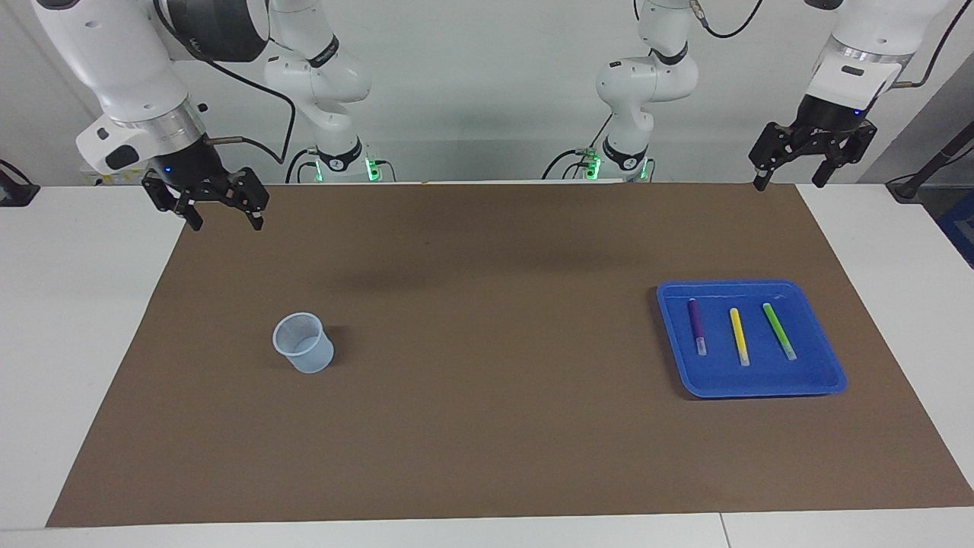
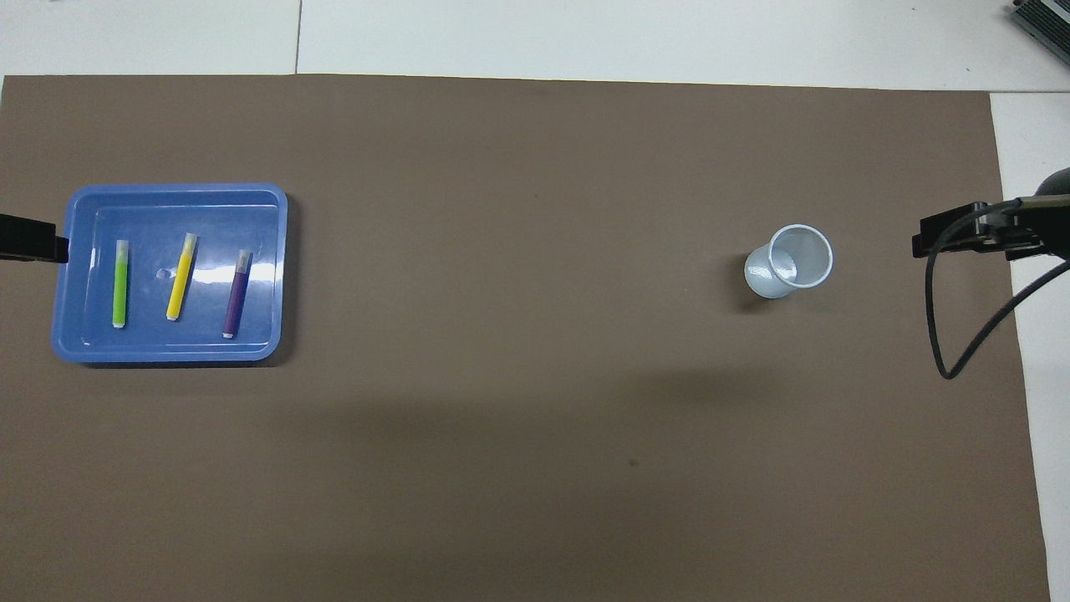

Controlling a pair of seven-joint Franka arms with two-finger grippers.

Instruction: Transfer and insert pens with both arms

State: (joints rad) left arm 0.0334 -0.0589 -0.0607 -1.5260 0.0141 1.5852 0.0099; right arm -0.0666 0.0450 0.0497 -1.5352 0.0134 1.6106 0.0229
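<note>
Start layout: left gripper (image 1: 787, 183) and right gripper (image 1: 223, 224) raised, wide open, empty; pens (image 1: 736, 333) in tray (image 1: 761, 388), cup (image 1: 303, 344) below and well apart from either gripper's jaws, ready for handover

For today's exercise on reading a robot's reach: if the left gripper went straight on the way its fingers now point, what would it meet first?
The left gripper, open and empty, points downward with a slight tilt, so it would probably meet the blue tray or its pens. Depth is uncertain.
</note>
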